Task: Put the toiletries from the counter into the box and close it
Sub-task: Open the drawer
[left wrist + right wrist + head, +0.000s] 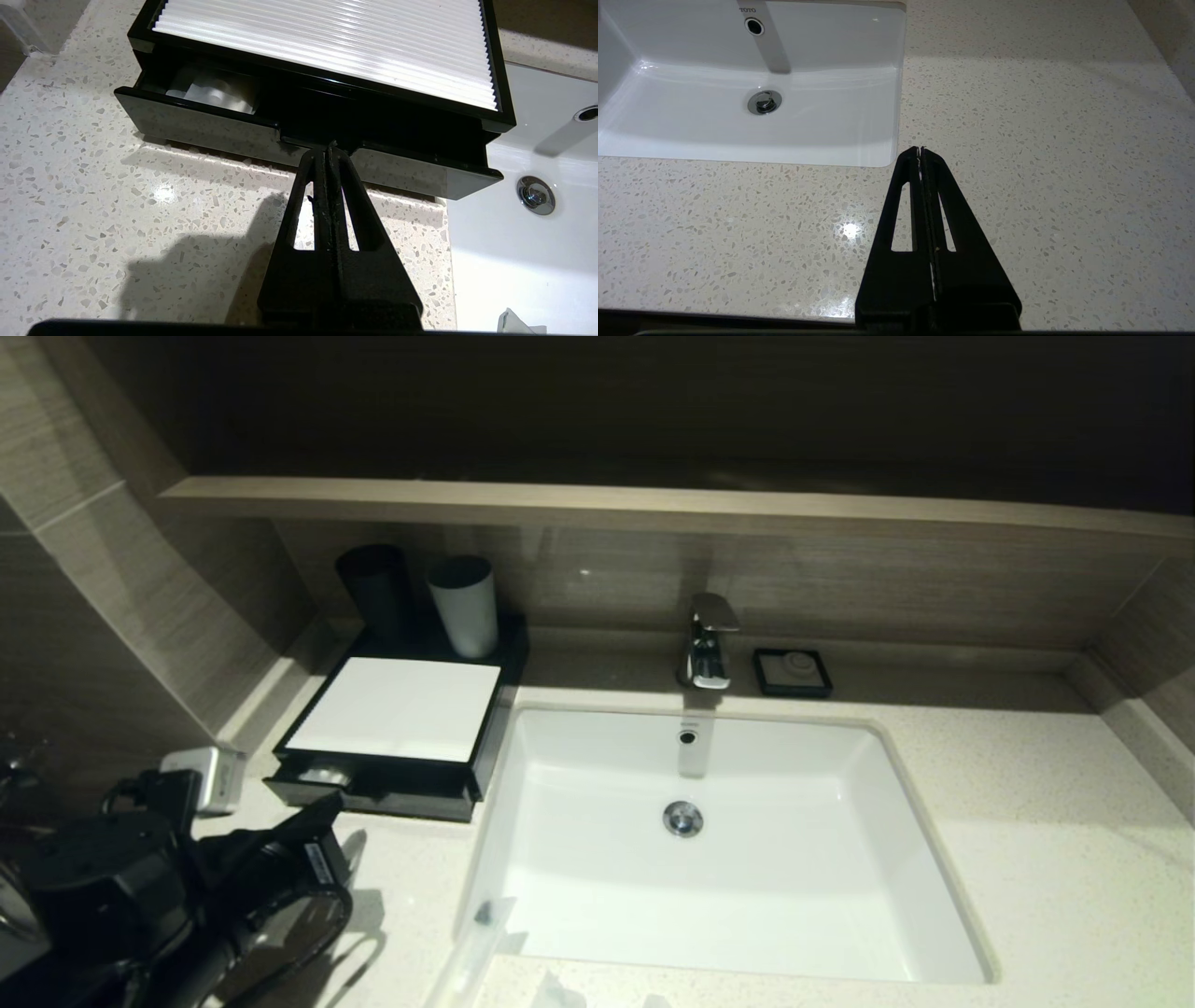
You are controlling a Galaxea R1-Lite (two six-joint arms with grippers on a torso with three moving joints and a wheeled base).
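The black box point(397, 709) with a white top panel stands on the counter point(1027, 803) left of the sink. Its front drawer point(373, 791) is a little way open, and a white wrapped packet point(212, 91) lies inside. My left gripper point(329, 148) is shut and empty, with its tips against the middle of the drawer front point(196, 123); it also shows in the head view point(331, 805). A long slim clear packet point(476, 943) and other small packets point(560, 994) lie at the counter's front edge. My right gripper point(920, 150) is shut and empty above bare counter right of the sink.
The white sink basin point(747, 896) fills the middle, with a chrome faucet point(707, 639) behind it. A black cup point(373, 583) and a white cup point(464, 607) stand behind the box. A small black soap dish point(793, 672) sits right of the faucet. A wood ledge runs along the back.
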